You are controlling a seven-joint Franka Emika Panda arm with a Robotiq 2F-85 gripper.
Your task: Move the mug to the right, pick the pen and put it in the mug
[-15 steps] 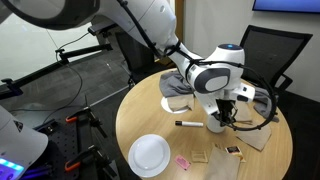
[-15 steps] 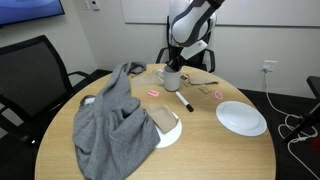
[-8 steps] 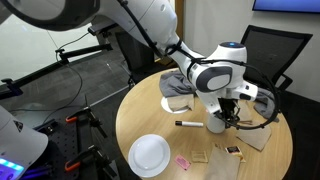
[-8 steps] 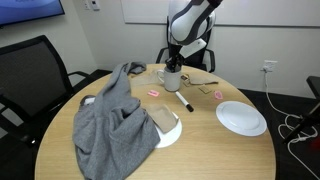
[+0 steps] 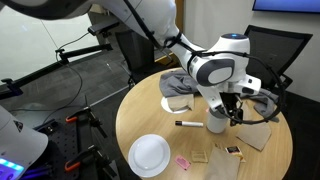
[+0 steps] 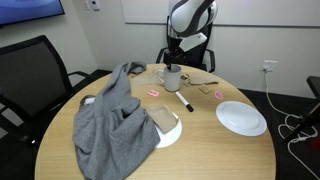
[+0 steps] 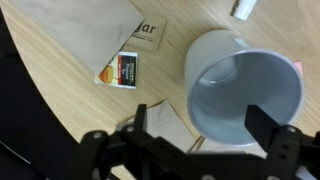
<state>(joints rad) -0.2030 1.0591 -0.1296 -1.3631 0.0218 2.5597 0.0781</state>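
The pale mug (image 5: 216, 124) (image 6: 172, 78) stands upright on the round wooden table (image 5: 160, 120), free of the gripper. My gripper (image 5: 229, 110) (image 6: 177, 61) hangs just above it, open. In the wrist view the mug (image 7: 243, 95) is seen from above and looks empty. It lies between and slightly ahead of the two dark fingers (image 7: 266, 127), and the gripper (image 7: 205, 125) holds nothing. The pen (image 5: 188, 124) (image 6: 185, 102) lies flat on the table beside the mug. Only its end (image 7: 243, 8) shows at the top edge of the wrist view.
A white plate (image 5: 150, 155) (image 6: 241, 117) sits near the table edge. A grey cloth (image 6: 118, 120) (image 5: 180, 85) covers one side. Small cards (image 7: 123, 72) (image 5: 232, 150), a brown paper napkin (image 7: 90, 35) and a pink bit (image 6: 153, 93) lie around the mug. Office chairs (image 6: 35, 70) surround the table.
The gripper was shut on the mug; it has opened, let the mug go and risen a little above it. Mug and pen stay where they were.
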